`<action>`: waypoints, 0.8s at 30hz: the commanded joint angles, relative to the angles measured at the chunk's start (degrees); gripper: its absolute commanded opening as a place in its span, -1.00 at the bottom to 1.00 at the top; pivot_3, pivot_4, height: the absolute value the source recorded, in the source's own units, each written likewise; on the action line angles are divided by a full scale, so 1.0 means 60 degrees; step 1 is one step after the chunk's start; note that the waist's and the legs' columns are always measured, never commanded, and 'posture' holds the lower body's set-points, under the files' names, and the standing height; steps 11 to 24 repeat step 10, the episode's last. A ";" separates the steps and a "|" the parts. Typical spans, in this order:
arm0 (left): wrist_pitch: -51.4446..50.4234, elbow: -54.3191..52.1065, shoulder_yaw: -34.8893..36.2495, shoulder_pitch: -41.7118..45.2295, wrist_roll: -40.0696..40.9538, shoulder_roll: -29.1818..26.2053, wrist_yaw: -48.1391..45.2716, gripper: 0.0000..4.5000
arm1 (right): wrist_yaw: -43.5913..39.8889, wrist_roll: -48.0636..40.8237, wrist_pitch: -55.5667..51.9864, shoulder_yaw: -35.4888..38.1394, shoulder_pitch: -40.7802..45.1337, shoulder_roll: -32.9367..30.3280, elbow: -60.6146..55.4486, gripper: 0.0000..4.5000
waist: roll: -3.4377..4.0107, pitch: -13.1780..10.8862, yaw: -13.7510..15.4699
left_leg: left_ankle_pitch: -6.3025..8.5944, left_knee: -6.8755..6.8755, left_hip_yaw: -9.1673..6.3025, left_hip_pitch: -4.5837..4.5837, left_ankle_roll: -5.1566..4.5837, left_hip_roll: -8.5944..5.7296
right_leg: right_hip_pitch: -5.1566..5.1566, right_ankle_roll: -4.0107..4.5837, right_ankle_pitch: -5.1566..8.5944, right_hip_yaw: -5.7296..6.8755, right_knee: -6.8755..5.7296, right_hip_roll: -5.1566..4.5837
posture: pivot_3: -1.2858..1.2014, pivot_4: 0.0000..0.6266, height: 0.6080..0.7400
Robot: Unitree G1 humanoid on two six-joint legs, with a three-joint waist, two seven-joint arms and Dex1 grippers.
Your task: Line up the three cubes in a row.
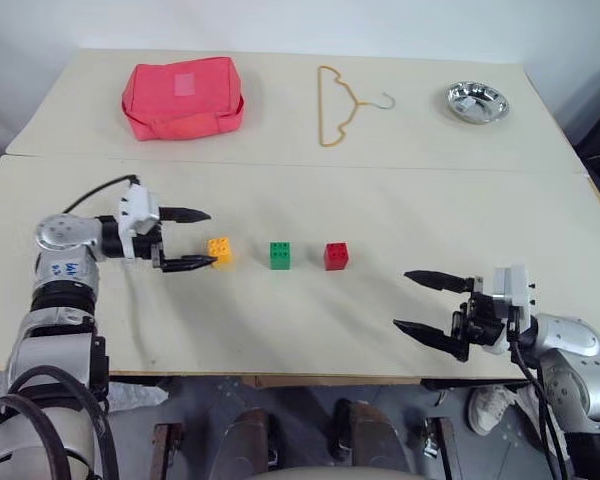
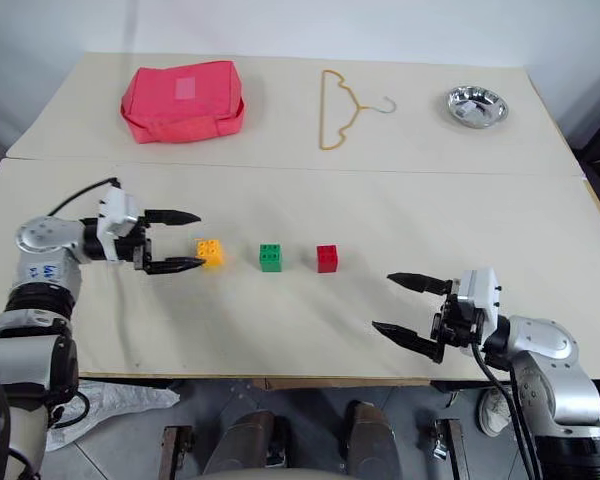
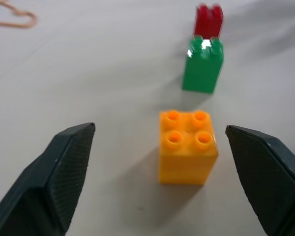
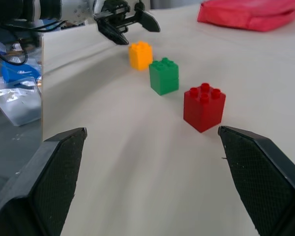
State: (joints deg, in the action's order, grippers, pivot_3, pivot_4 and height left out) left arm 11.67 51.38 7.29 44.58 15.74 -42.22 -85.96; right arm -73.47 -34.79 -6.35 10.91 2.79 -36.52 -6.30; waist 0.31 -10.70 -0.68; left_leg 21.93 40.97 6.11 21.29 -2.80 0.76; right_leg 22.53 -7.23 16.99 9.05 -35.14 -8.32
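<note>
The left pincer (image 1: 192, 239) sat left of centre in the frame with its two black fingers spread apart and gripping nothing, the tips just beside the orange-yellow cube (image 1: 219, 250), which stood free on the counter (image 1: 310, 330) just past them; from the left wrist view that cube (image 3: 188, 146) lay ahead of the gap between the fingers, touching neither. To the right of it, spaced apart in one straight line across the middle of the frame, stood the green cube (image 1: 280, 255) and then the red cube (image 1: 336, 256), all three upright with studs on top. The right pincer (image 1: 423, 302) hovered in the lower right of the frame, its fingers also wide apart and empty, pointing left, well apart from the red cube. Along the upper part of the frame lay a red fabric pouch (image 1: 183, 95) at upper left, a wire hanger (image 1: 338, 104) near top centre and a small metal bowl (image 1: 475, 102) at upper right.
</note>
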 commanded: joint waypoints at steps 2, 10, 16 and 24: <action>-0.1260 -0.2628 0.1174 -0.1721 0.1300 -0.0287 0.0453 0.99 | -0.1064 -0.0030 0.0649 -0.0023 0.0909 -0.0166 0.1029 1.00 | 0.0008 -0.0005 -0.0109 | 0.0000 -0.0002 -0.0005 -0.0010 0.0000 0.0005 | 0.0000 0.0001 0.0000 -0.0001 -0.0018 -0.0009 | 0.03 -0.52 1.00; -0.1282 -0.3938 0.1893 -0.3460 0.1617 -0.0707 0.0890 0.99 | -0.2239 0.0170 0.1112 -0.0221 0.2439 -0.0250 0.2940 1.00 | 0.0007 -0.0005 0.0049 | -0.0002 0.0034 -0.0019 -0.0008 -0.0005 -0.0006 | -0.0011 0.0004 0.0002 -0.0003 -0.0049 -0.0034 | 0.03 -0.52 1.00; -0.1282 -0.3938 0.1893 -0.3460 0.1617 -0.0707 0.0890 0.99 | -0.2239 0.0170 0.1112 -0.0221 0.2439 -0.0250 0.2940 1.00 | 0.0007 -0.0005 0.0049 | -0.0002 0.0034 -0.0019 -0.0008 -0.0005 -0.0006 | -0.0011 0.0004 0.0002 -0.0003 -0.0049 -0.0034 | 0.03 -0.52 1.00; -0.1282 -0.3938 0.1893 -0.3460 0.1617 -0.0707 0.0890 0.99 | -0.2239 0.0170 0.1112 -0.0221 0.2439 -0.0250 0.2940 1.00 | 0.0007 -0.0005 0.0049 | -0.0002 0.0034 -0.0019 -0.0008 -0.0005 -0.0006 | -0.0011 0.0004 0.0002 -0.0003 -0.0049 -0.0034 | 0.03 -0.52 1.00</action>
